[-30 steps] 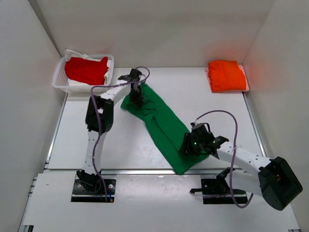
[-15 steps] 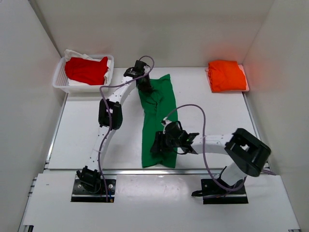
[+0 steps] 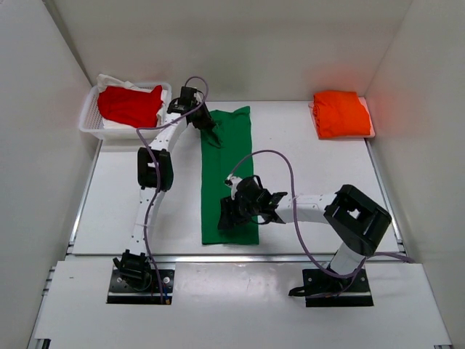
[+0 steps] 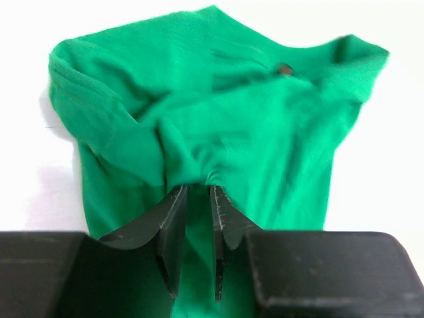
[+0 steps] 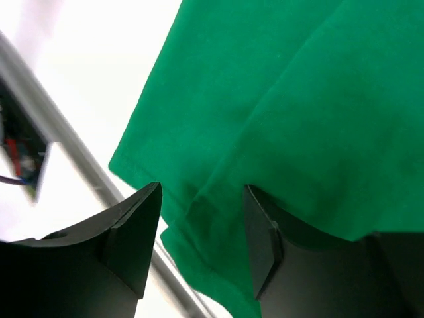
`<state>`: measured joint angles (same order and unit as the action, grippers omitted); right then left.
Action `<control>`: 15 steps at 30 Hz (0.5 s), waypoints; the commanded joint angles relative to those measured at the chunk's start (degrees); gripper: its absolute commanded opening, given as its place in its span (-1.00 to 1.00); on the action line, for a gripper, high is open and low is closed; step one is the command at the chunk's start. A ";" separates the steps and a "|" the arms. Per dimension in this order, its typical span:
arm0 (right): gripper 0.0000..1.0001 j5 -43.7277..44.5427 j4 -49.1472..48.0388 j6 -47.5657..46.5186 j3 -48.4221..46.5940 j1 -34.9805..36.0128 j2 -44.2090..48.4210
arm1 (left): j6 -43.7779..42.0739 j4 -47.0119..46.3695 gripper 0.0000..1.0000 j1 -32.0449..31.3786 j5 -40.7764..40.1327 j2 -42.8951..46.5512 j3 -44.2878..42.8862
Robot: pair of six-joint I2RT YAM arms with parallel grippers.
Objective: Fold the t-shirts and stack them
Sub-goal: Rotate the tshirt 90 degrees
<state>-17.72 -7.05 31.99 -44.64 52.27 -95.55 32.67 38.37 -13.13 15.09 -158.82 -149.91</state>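
The left arm (image 3: 142, 211) and the right arm (image 3: 312, 207) were made of white links and bulky black joints. A thin purple-grey cable (image 3: 269, 151) was run along each. The left gripper (image 4: 197, 192) and the right gripper (image 5: 202, 192) were fitted with black wedge-shaped fingers (image 5: 132, 225).

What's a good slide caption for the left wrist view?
Left end effector opens just over a bunched fold of the green shirt lying on the white table.

The top camera is looking down from above and behind my bases, over the whole table (image 3: 349, 174). My wrist cameras are peering close along my fingers (image 4: 173, 225): left at the green t-shirt's (image 3: 218, 189) far end, right at its near hem. All three are sharing that shirt.
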 commanded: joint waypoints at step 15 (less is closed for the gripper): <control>0.32 22.37 18.74 3.93 10.62 -6.55 30.66 | 3.27 -13.40 0.26 -12.70 -5.92 77.76 93.31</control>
<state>-2.31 8.69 29.08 -39.31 47.72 -69.17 33.82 22.44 -22.44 15.46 -82.59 -76.51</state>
